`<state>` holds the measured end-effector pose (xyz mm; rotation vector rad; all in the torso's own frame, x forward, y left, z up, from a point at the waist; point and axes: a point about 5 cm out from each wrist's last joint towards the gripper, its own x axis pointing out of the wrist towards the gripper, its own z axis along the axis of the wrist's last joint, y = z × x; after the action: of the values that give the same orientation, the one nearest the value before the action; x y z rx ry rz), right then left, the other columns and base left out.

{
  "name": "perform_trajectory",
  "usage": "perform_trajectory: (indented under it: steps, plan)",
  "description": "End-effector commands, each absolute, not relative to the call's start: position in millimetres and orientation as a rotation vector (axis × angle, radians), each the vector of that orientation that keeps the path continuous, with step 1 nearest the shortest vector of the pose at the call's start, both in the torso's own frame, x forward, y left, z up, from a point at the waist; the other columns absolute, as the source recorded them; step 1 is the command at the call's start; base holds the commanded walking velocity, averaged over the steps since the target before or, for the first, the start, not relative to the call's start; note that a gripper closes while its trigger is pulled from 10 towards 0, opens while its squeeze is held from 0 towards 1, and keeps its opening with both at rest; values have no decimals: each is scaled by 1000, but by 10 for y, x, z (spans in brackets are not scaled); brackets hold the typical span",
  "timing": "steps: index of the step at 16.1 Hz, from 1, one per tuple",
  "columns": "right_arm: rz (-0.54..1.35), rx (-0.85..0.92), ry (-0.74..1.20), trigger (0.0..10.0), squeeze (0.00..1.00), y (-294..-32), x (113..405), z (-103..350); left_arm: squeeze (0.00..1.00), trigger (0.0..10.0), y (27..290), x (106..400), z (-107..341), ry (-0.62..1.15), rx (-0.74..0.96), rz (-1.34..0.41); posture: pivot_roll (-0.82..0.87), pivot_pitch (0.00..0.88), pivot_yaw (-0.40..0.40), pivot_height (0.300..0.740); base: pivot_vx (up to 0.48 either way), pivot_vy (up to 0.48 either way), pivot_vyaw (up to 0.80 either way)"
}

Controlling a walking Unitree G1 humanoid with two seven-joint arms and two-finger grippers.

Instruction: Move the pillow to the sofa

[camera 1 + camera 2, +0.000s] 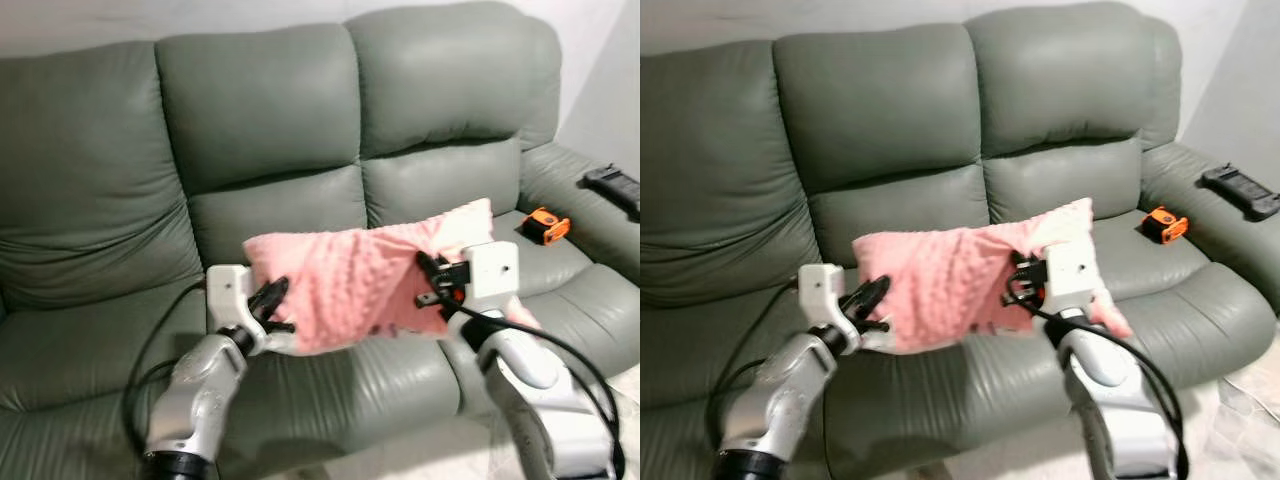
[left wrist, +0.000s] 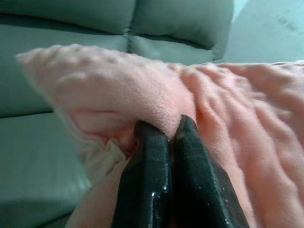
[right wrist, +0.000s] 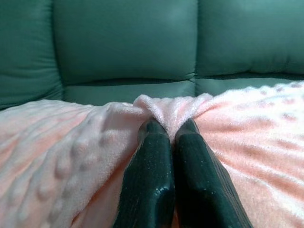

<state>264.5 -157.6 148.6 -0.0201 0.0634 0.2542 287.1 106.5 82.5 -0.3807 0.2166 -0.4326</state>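
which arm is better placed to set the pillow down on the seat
Neither alone: both hold it. The left hand and right hand are each shut on an end of the pink dotted fleece pillow, held above the grey-green leather sofa. Lowering together looks best, the left leading slightly since it sits lower.

The pillow point(image 1: 360, 285) hangs between both pincers before the sofa point(image 1: 260, 130), above its seat.

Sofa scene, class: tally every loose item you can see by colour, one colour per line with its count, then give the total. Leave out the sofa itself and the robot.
Pink: 1, the pillow, held above the seat by the left gripper and right gripper
Orange: 1, a small object on the right seat
Black: 1, a flat device on the armrest
Total: 3
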Motion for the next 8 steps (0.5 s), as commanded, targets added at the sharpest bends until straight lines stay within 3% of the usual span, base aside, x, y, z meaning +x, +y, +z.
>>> perform_trajectory:
  steps: [1,2,8]
  plan:
    - [281,-16,35,10000,0,-1508,2662,1542,0,10000,1100,2875,876,197,-367,-442,-265,2,33,740,315,0,0]
    - [282,-16,35,10000,0,-1507,2662,1542,0,10000,1104,2873,875,195,-370,-440,-265,2,33,740,315,0,0]
    - [283,-18,36,10000,0,-1496,2666,1538,0,10000,1108,2861,878,193,-390,-446,-262,4,32,740,0,0,0]
